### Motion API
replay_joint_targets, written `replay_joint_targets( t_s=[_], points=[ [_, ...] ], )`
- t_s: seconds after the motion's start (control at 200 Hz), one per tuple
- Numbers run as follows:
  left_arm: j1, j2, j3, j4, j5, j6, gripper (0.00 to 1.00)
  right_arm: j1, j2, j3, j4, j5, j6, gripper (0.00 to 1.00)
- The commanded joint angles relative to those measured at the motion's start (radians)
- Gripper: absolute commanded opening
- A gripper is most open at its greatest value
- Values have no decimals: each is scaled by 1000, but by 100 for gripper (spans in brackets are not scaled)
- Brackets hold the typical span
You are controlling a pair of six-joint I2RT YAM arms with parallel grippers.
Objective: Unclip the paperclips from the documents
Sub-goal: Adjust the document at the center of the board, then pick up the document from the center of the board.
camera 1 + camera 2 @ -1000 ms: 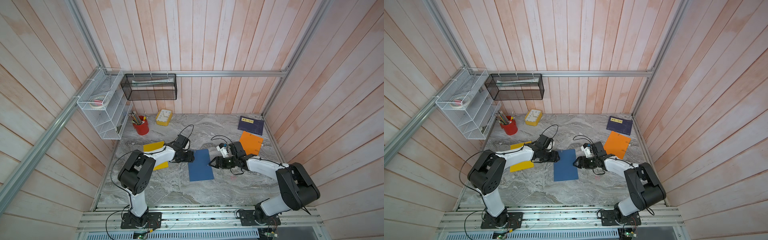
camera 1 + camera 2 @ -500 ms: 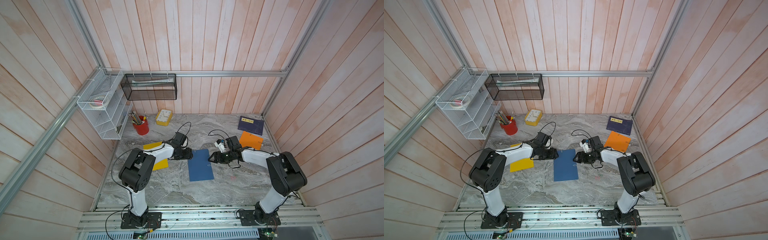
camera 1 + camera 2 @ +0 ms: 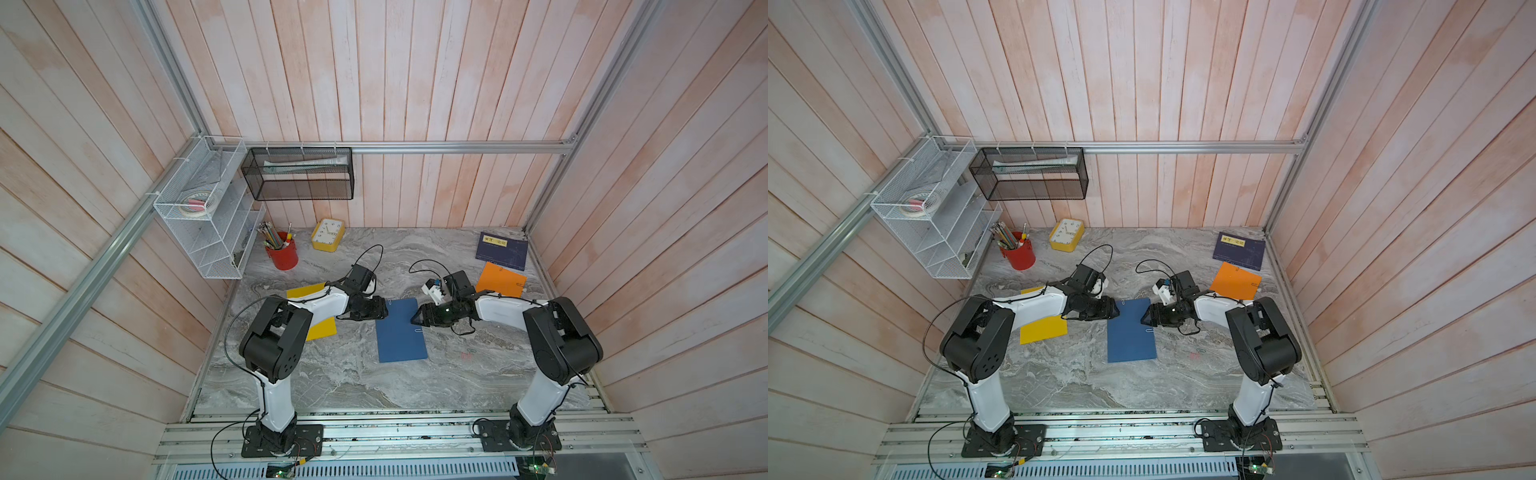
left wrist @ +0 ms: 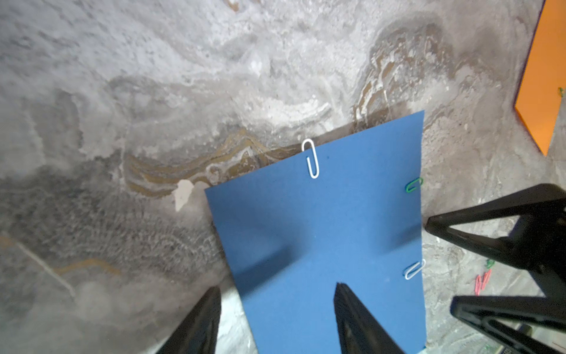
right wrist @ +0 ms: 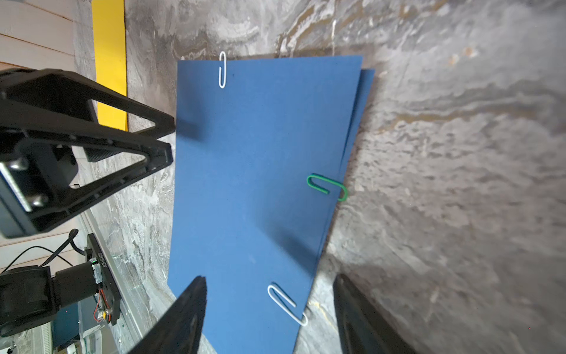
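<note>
Blue document point(image 3: 401, 330): flat on the table point(image 3: 332, 374), between both grippers.
Paperclips point(image 4: 311, 159): two white, one green, clipped on its edges.
Left gripper point(image 4: 277, 286): fingers apart, empty, straddling one edge.
Right gripper point(image 5: 269, 276): fingers apart, empty, straddling the opposite edge.

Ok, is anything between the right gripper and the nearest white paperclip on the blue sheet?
Nothing visible. The white paperclip lies uncovered at the edge of the blue sheet, ahead of the open right gripper. The left gripper is at the opposite edge, clear of it.
</note>
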Motion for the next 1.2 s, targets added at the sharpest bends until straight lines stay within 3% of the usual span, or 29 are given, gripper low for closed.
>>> replay_joint_targets(
  t_s=[0.0, 1.195],
  points=[
    [-4, 31, 5, -32, 22, -7, 63, 6, 34, 11, -43, 20, -5, 68],
    [-13, 22, -13, 9, 74, -43, 63, 37, 110, 39, -65, 8, -5, 72]
  ],
)
